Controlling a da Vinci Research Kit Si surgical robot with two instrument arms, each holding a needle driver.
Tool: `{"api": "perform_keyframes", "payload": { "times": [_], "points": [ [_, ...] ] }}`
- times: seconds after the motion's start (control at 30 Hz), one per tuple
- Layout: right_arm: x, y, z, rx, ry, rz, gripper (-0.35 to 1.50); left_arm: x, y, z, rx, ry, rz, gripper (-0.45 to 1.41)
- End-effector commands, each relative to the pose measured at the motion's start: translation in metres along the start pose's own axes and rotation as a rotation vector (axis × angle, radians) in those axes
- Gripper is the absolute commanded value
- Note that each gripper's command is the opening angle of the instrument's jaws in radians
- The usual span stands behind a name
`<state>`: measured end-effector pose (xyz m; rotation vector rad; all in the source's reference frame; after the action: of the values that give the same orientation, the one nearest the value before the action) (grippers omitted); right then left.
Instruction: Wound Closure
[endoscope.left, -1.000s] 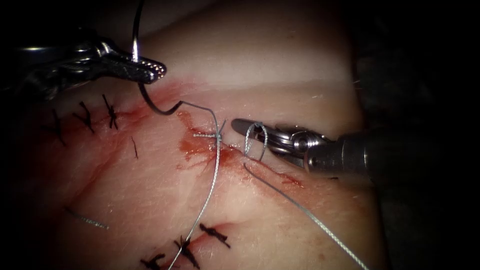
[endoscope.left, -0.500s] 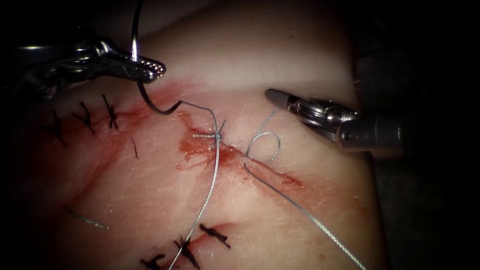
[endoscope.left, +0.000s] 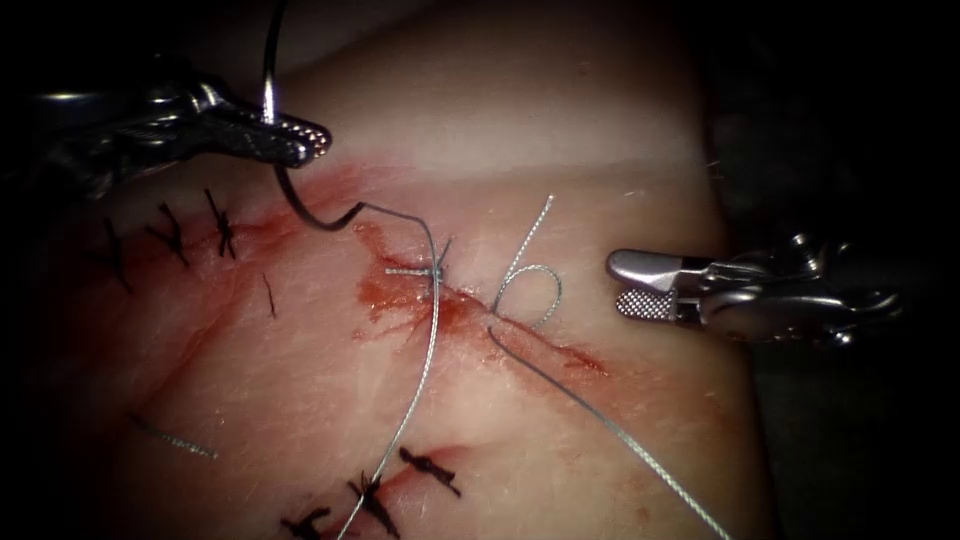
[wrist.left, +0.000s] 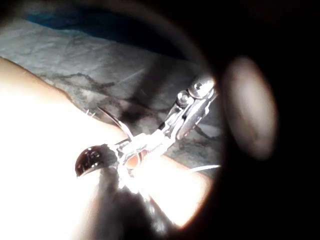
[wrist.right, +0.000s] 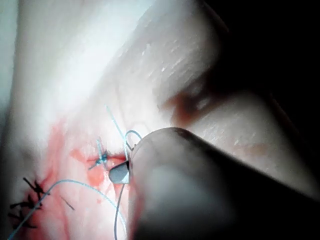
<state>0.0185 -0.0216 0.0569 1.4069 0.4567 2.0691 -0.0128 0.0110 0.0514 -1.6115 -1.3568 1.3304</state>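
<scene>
My left tool (endoscope.left: 305, 140) hangs over the tissue (endoscope.left: 560, 120) at the upper left, jaws shut on the curved needle (endoscope.left: 290, 200) about midway along its curve. The needle is clear of the tissue. From its rear end the thread (endoscope.left: 432, 330) runs to a knot (endoscope.left: 432, 270) on the cut (endoscope.left: 470, 310) and on to the bottom edge. A small thread loop (endoscope.left: 540, 290) with a free tail lies just right of the knot. My right tool (endoscope.left: 640, 285) stands right of the cut, jaws open, holding nothing. The right wrist view has the loop (wrist.right: 131, 135) and knot (wrist.right: 102, 157).
Dark finished stitches (endoscope.left: 220, 228) cross the cut at the left, and more stitches (endoscope.left: 430, 470) lie near the bottom. Red fluid (endoscope.left: 385, 295) stains the tissue around the knot. A second strand (endoscope.left: 640, 455) trails to the lower right. A cut thread end (endoscope.left: 175, 440) lies at the lower left.
The loop that was around my right tool's jaws now lies free on the tissue. The right tool drew back to the right and opened. The left tool and needle stayed still.
</scene>
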Motion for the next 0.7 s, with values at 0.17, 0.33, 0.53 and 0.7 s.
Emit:
{"api": "perform_keyframes", "payload": {
  "times": [0.17, 0.33, 0.53, 0.7],
  "points": [
    [-0.0015, 0.0008, 0.0045, -0.054, -0.177, 0.121, 1.09, -0.0002, -0.0007, 0.0004, 0.0, 0.0, 0.001, -0.45],
    [-0.0007, 0.0011, 0.007, -0.003, -0.205, 0.188, 0.79, -0.0003, -0.0007, 0.0005, 0.001, 0.0, 0.001, -0.45],
    [-0.0006, 0.0008, 0.0089, 0.01, -0.196, 0.194, 0.67, -0.0004, -0.0008, 0.0005, 0.003, -0.002, 0.002, -0.45],
    [-0.0009, 0.0007, 0.0095, 0.02, -0.2, 0.195, 0.47, -0.0004, -0.0008, 0.0006, 0.003, -0.002, 0.003, -0.45]
  ]
}}
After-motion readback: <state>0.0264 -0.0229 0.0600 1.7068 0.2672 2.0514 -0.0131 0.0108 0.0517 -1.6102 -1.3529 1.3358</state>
